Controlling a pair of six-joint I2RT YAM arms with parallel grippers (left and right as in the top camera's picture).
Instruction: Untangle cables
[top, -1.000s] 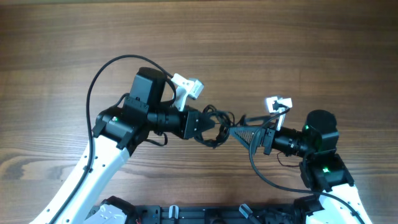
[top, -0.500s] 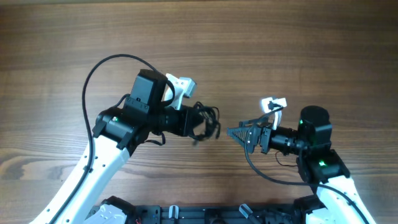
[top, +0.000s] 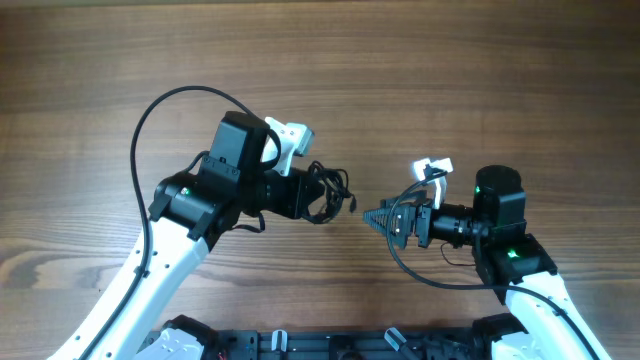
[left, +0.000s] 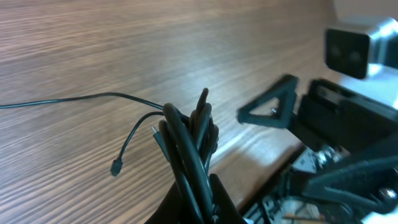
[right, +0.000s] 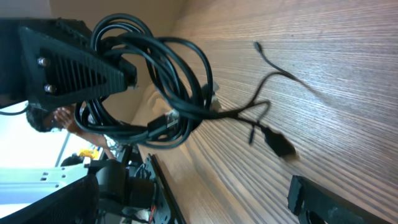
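The cables (top: 333, 190) are a small dark knot of thin black cords held well above the wooden table. My left gripper (top: 318, 198) is shut on the knot. In the left wrist view the bundle (left: 189, 137) stands up from the pinching fingers (left: 217, 202), and a loose strand ends in a small plug (left: 116, 167). My right gripper (top: 372, 215) stands open a short way right of the knot, nothing between its fingers. In the right wrist view the coils (right: 155, 81) hang by the tip of one ribbed finger (right: 68, 68), with loose plug ends (right: 277, 143) trailing over the wood.
A thick black arm wire (top: 160, 110) arcs out to the left of the left arm. White camera mounts (top: 292, 138) (top: 432, 168) stick up from both wrists. The black base rail (top: 300, 345) runs along the near edge of the table.
The left gripper has pulled the knot leftward, away from the right gripper, so a gap has opened between them. The right gripper has come down a little.
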